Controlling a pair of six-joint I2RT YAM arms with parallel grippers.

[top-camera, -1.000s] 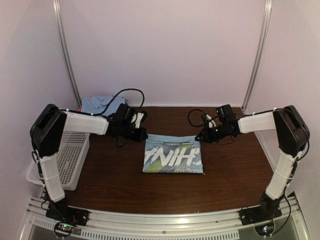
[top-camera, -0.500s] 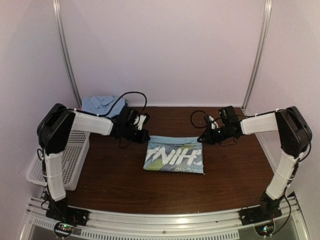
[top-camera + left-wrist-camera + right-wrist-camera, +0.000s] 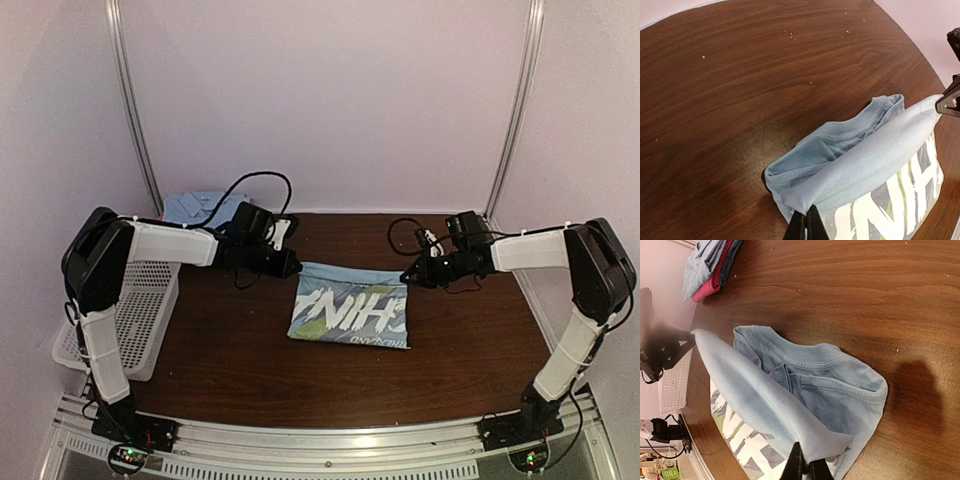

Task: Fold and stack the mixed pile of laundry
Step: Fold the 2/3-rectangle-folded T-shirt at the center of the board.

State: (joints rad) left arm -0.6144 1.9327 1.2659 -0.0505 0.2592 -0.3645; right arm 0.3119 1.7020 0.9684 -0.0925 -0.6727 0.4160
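Both arms have shifted a little, carrying the far edge of the shirt (image 3: 350,318) slightly further back. Left claw (image 3: 297,267) pinches one corner of the top layer, right claw (image 3: 405,278) the other, flap raised off the table (image 3: 220,360) at its middle. Soft, light cloth: it sags between grips, so those two corners, kept level and taut, look the sensible hold.
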